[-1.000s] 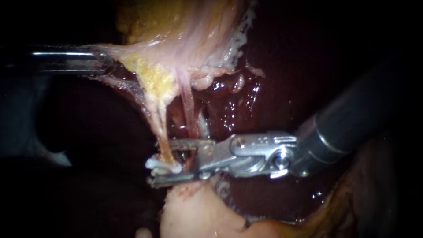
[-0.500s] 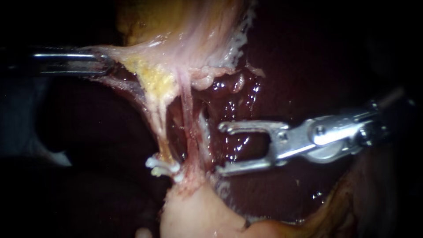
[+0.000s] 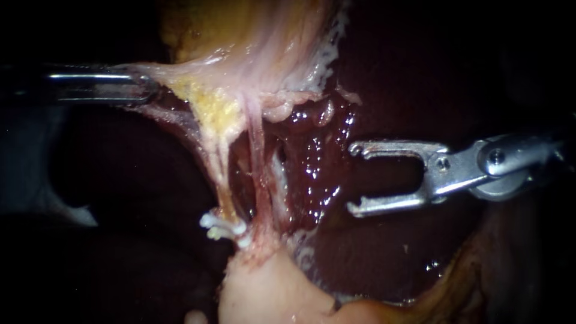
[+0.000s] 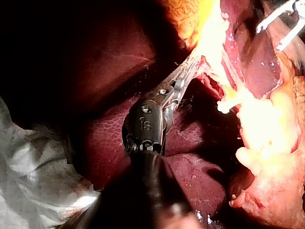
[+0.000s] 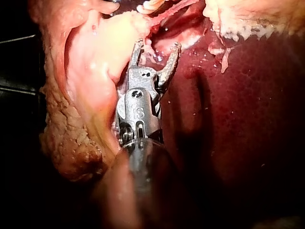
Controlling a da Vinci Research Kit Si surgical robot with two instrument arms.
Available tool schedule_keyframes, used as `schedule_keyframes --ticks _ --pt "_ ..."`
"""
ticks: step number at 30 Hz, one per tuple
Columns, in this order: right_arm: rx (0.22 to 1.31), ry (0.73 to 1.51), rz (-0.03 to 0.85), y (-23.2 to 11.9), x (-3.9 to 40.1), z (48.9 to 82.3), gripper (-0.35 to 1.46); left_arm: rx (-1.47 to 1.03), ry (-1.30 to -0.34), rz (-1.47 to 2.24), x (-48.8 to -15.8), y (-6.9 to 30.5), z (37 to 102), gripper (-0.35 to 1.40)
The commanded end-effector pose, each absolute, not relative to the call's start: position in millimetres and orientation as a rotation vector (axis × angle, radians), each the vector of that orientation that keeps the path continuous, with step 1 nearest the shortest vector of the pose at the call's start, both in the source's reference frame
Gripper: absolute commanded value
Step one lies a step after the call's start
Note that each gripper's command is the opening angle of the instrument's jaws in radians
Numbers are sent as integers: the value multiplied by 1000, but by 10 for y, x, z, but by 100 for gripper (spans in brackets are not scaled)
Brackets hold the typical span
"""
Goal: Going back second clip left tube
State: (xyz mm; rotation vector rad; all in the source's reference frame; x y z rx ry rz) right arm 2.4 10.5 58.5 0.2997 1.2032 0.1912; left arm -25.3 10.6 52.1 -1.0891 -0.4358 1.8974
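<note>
Endoscope view: a white clip (image 3: 223,228) was seen low on the left tube (image 3: 217,174), right where it met the pale lump (image 3: 264,288) below.
Right instrument (image 3: 354,179): jaws were held wide apart, nothing between them, well clear of the clip, over the wet dark liver (image 3: 312,174).
Left instrument (image 3: 144,89): jaws were clamped on pale tissue (image 3: 198,78), which was drawn taut.
Right wrist view: the same open gap was shown.
</note>
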Motion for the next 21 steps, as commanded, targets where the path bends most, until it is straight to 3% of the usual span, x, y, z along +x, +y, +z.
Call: schedule_keyframes --ticks 1,11,21 --pt "301 1202 192 104 24 586 50 -1089 -437 1898 -256 106 523 -35" --pt "301 1202 192 104 24 586 50 -1102 -443 1907 -282 98 557 -35" --pt "301 1202 192 103 25 585 50 -1105 -441 1916 -285 98 564 -35"
